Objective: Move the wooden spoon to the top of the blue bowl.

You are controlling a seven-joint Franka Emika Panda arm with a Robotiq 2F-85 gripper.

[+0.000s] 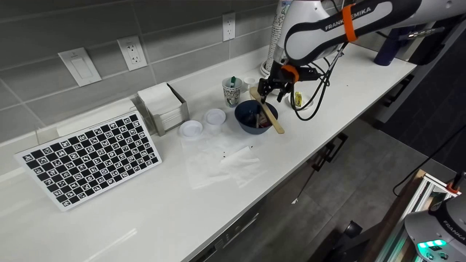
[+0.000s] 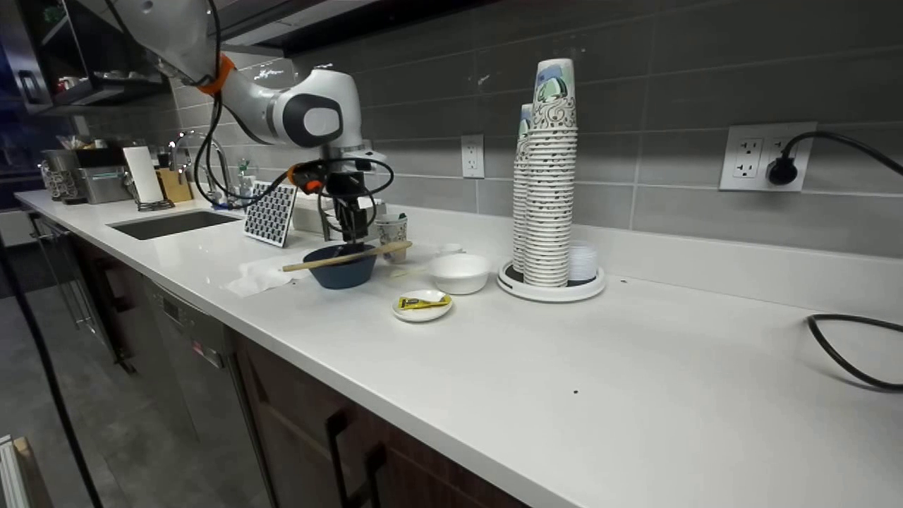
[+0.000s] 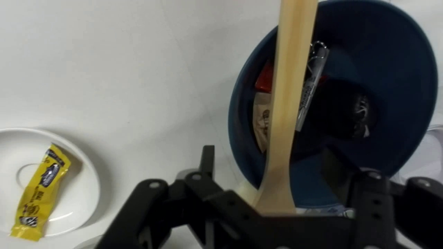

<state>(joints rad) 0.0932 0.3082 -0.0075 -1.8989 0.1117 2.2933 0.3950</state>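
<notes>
Wooden spoon (image 3: 289, 86), flat, pale-grained, overhanging round-rimmed blue bowl (image 3: 391, 52). Gripper (image 3: 269, 152) spread wide (spoon showing between); roomy white counter (image 3: 131, 79) beside bowl.

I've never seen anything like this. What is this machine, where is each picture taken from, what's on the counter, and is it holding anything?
The machine is a robot arm, and the black gripper at its end works like a hand. Two pictures look on from outside the robot; the third looks down from its wrist. On the white counter, a spoon lies across a blue bowl, sticking out past both sides. Inside it are a marker and a tan packet, among other things. Nearby are a saucer with a yellow packet, a white bowl and stacked cups; further along stands a checkered board. Nothing appears to be held: in the wrist view, the gripper's jaws stand apart, one on either side of the spoon.
</notes>
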